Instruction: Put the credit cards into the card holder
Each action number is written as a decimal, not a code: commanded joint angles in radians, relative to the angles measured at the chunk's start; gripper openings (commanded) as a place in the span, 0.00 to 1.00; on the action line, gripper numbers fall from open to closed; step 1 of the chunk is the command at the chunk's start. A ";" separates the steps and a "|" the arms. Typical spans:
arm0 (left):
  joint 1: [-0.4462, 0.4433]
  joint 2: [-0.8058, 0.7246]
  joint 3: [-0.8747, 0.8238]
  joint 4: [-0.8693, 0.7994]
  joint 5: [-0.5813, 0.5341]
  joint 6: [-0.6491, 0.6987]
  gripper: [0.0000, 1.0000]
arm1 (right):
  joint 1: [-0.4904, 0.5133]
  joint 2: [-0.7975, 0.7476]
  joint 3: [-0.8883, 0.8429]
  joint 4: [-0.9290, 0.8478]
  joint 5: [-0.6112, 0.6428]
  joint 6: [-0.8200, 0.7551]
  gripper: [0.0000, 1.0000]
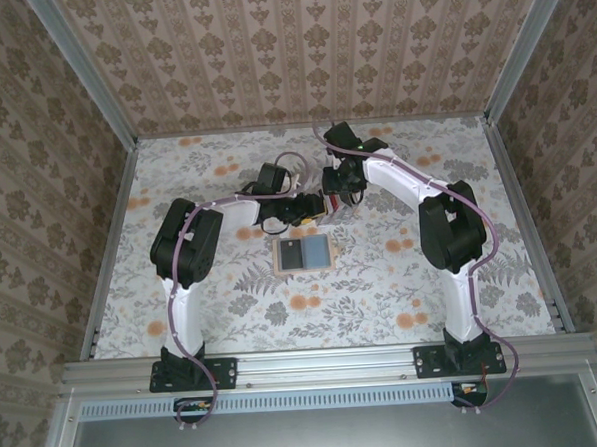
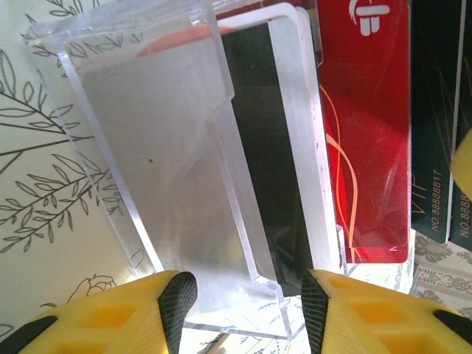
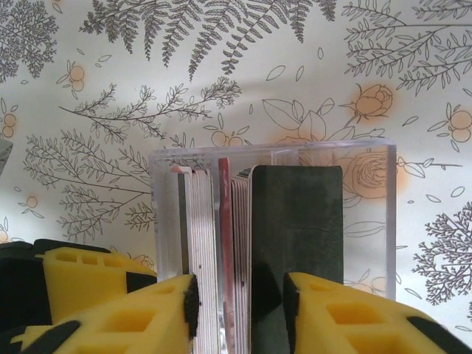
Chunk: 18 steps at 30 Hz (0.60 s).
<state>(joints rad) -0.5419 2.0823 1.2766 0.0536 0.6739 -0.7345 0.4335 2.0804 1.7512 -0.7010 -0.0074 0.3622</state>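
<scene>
**Transfer stage.** The right gripper (image 3: 240, 306) closes in on the bunched credit cards (image 3: 210, 243) edge-on, apparently to draw them out of a clear plastic case (image 2: 147, 147). The left gripper (image 2: 242, 310) clamps the case's lower edge as a brace. The tan card holder (image 1: 302, 253) lies open on the table (image 1: 463, 305) nearby, grey-blue interior up, ready to receive them.

The clear case (image 2: 147, 147) is glossy transparent plastic; the credit cards (image 2: 369, 133) are smooth and shiny. The left gripper (image 2: 248, 306) has matt yellow plastic fingers (image 2: 369, 313) with black ribbed pads (image 2: 177, 302). The table (image 3: 74, 74) looks matt.
</scene>
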 commanded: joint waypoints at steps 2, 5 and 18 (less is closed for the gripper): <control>-0.010 0.027 -0.013 -0.006 0.012 -0.009 0.49 | -0.009 -0.047 -0.011 -0.029 -0.004 -0.006 0.29; -0.011 0.028 -0.014 -0.003 0.011 -0.012 0.49 | -0.010 -0.059 -0.019 -0.025 -0.007 -0.006 0.23; -0.015 0.028 -0.012 -0.007 0.009 -0.013 0.49 | -0.031 -0.085 -0.042 -0.007 -0.062 0.003 0.08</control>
<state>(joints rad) -0.5426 2.0827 1.2766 0.0536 0.6735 -0.7349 0.4042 2.0430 1.7237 -0.7052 -0.0265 0.3622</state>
